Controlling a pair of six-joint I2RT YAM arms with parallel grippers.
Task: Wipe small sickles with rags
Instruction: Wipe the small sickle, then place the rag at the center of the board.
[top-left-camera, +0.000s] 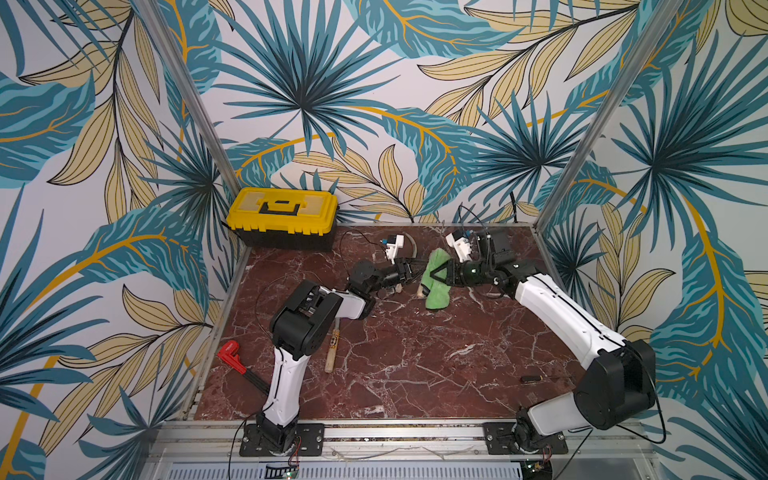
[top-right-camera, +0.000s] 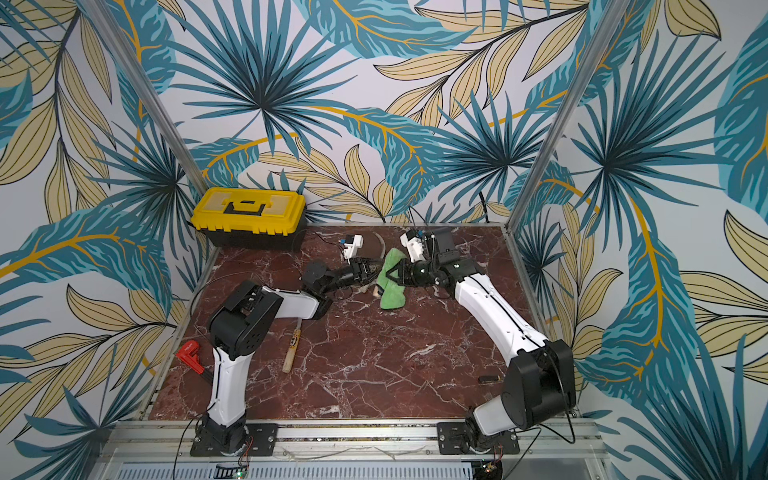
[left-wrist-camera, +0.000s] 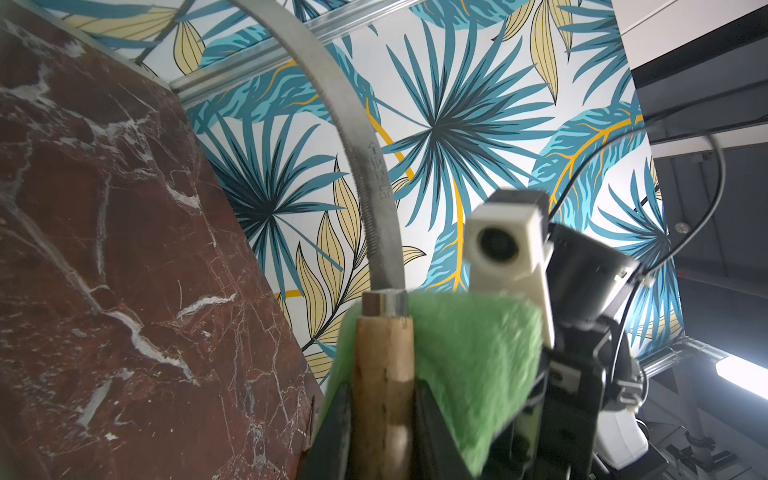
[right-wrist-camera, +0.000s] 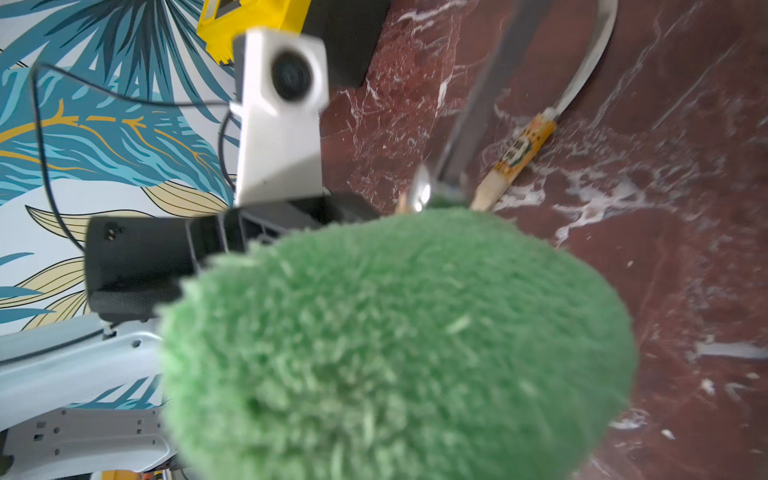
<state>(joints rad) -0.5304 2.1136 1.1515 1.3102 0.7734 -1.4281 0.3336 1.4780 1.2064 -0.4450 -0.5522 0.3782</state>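
Green rag (right-wrist-camera: 395, 345) fills right wrist view; yellow toolbox (top-left-camera: 282, 216) behind.

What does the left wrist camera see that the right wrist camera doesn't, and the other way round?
Only the left wrist view: the held sickle, its pale handle clamped in the left gripper, the fine teeth along its blade, and the right arm's camera. Only the right wrist view: the yellow toolbox, a second sickle with an orange label lying on the table, and the left arm's camera. Both: the green rag, the held blade, the red marble table and the leafy wall.
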